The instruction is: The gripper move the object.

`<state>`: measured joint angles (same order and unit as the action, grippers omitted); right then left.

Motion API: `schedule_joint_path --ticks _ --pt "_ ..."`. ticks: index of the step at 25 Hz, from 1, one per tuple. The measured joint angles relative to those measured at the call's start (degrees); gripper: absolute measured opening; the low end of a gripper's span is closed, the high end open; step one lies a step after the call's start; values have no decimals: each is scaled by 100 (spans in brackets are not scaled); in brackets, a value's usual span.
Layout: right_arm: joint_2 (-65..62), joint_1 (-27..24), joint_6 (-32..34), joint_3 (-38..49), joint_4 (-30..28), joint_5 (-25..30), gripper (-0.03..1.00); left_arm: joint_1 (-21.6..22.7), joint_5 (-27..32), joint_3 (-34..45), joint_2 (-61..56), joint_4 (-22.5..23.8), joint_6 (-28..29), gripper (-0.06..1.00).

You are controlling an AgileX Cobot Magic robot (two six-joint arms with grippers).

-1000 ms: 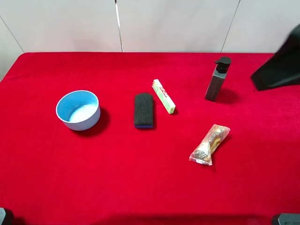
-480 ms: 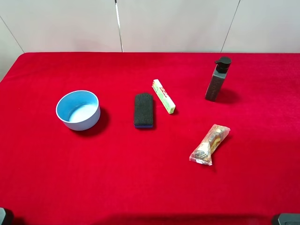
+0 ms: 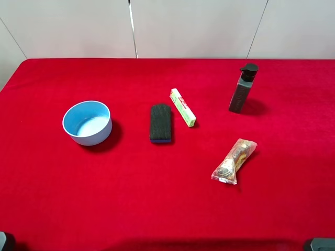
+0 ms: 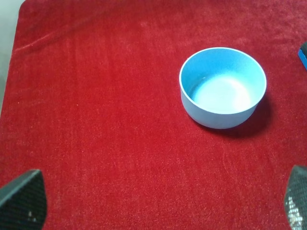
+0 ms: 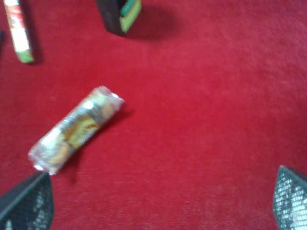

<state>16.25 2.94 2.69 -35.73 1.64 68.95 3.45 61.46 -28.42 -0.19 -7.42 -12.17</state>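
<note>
The object is a slim light green and white box with red print (image 3: pixel 182 107). It lies flat on the red tablecloth (image 3: pixel 157 198) near the middle, next to a black eraser block. One end of it also shows in the right wrist view (image 5: pixel 17 33). My left gripper (image 4: pixel 160 211) is open and empty; only its two fingertips (image 4: pixel 24 201) show, above bare cloth in front of a blue bowl. My right gripper (image 5: pixel 158 211) is open and empty, near the snack packet and well away from the box. Neither arm reaches over the table in the exterior high view.
A blue bowl (image 3: pixel 87 122) stands at the left. A black eraser block (image 3: pixel 160 123) lies just left of the box. A dark pump bottle (image 3: pixel 243 89) stands at the back right. A clear snack packet (image 3: pixel 234 161) lies front right.
One second ago my right arm showed as a dark shape at the right edge of the exterior high view; it has drawn back out of sight. Nothing on the table has moved.
</note>
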Motion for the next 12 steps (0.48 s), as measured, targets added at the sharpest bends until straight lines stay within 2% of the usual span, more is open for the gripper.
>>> schedule_joint_path --ticks 8,12 --pt "-1419 -28 -20 636 -427 -852 69 0 0 0 0 0 0 99" --pt "-1646 -28 -20 713 -437 -977 69 0 0 0 0 0 0 99"
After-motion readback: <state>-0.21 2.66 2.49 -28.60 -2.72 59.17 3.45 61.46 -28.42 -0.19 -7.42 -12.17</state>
